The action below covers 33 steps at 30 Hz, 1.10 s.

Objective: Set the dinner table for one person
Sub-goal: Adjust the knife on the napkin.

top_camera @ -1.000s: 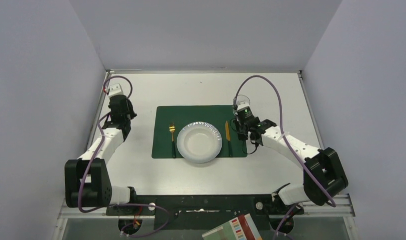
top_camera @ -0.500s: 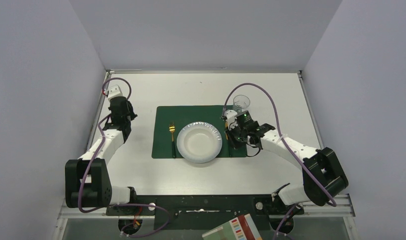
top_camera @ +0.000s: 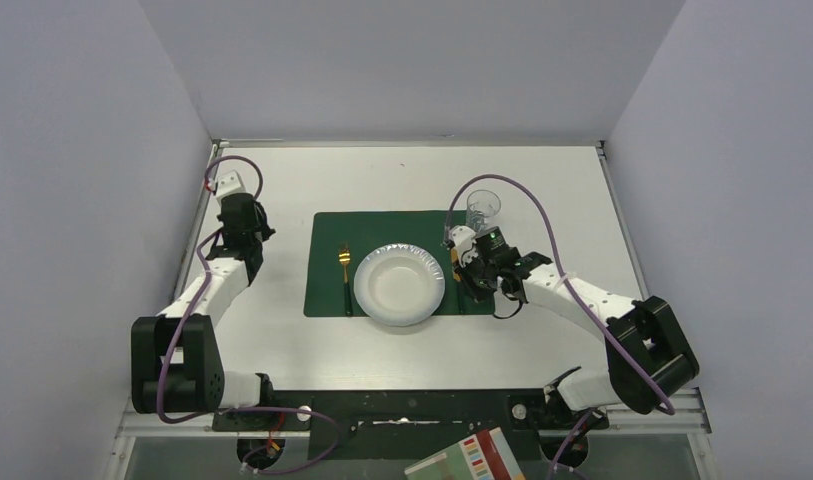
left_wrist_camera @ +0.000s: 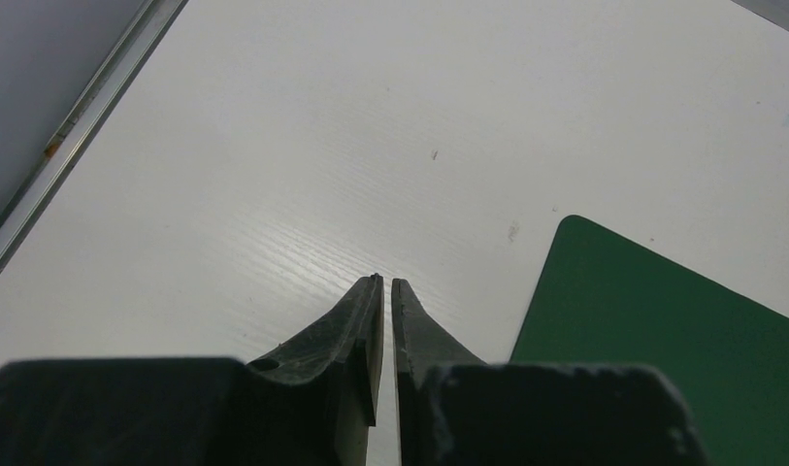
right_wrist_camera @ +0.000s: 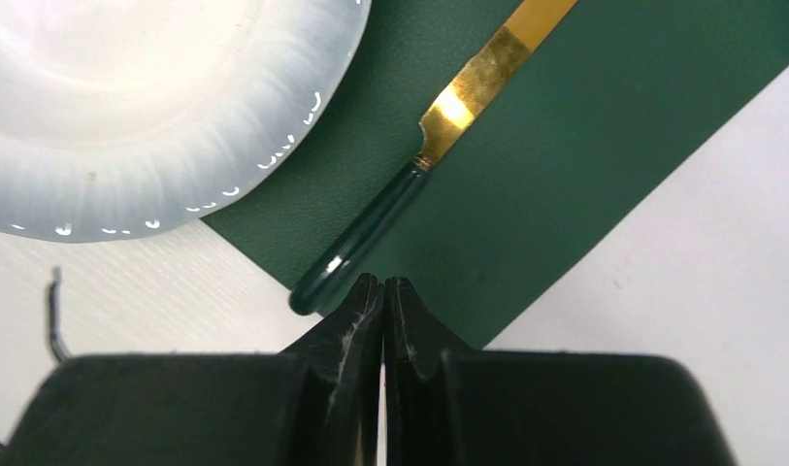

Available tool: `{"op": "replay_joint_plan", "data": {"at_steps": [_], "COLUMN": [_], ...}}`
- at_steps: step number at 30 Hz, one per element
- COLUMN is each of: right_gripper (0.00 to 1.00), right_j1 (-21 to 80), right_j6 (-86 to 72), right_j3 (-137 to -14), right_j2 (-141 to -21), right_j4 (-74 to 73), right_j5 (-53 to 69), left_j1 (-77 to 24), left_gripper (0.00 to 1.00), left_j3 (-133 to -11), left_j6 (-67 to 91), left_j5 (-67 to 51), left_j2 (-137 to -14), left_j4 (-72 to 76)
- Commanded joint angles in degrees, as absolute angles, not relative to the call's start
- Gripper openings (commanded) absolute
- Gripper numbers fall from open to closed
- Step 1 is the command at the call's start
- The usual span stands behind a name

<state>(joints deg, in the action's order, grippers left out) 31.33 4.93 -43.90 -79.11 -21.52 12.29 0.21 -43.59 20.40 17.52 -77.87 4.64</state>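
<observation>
The dinner table (top_camera: 402,175) is a white top carrying a dark green placemat (top_camera: 322,300). On the mat lie a white paper plate (top_camera: 399,285), a gold fork (top_camera: 345,272) to its left and a gold knife (top_camera: 460,304) with a dark handle to its right. A clear cup (top_camera: 484,207) stands on the mat's far right corner. My right gripper (right_wrist_camera: 382,282) is shut and empty, its tips just right of the knife handle's (right_wrist_camera: 361,243) end, over the mat's edge (right_wrist_camera: 565,146). My left gripper (left_wrist_camera: 386,282) hovers over bare table left of the mat (left_wrist_camera: 662,369), jaws almost together, holding nothing.
A thin metal rim (left_wrist_camera: 80,107) runs along the table's left edge, close to the left arm (top_camera: 217,280). Grey walls enclose the table on three sides. A purple cable (top_camera: 522,180) loops above the right arm near the cup.
My right gripper has moved left and nearer, away from the cup to the knife's handle end; the cup now stands in full view. The left arm has barely moved.
</observation>
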Motion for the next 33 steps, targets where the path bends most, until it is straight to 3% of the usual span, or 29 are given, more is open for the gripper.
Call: {"op": "replay_joint_plan", "data": {"at_steps": [1, 8, 22, 33], "right_gripper": [0.0, 0.0, 0.0, 0.0], "right_j1": [30.85, 29.36, 30.15, 30.15], "right_j6": [16.14, 30.17, 34.02, 34.98], "right_j3": [-45.06, -44.49, -46.88, -46.67], "right_j2": [-78.39, -78.74, -79.87, -83.54], "right_j4": [-19.69, -22.46, -32.52, -32.01], "right_j5": [8.62, 11.36, 26.74, 27.54], "left_j1": [0.7, 0.7, 0.7, 0.71], "left_gripper": [0.08, 0.08, 0.08, 0.07], "left_j3": [-44.84, -44.43, -44.42, -44.39], "left_j6": [20.96, 20.72, 20.13, 20.0], "left_j5": [17.49, 17.49, 16.86, 16.95], "left_j2": [-78.41, -78.32, -79.36, -79.23], "left_j4": [8.39, 8.72, 8.92, 8.53]}}
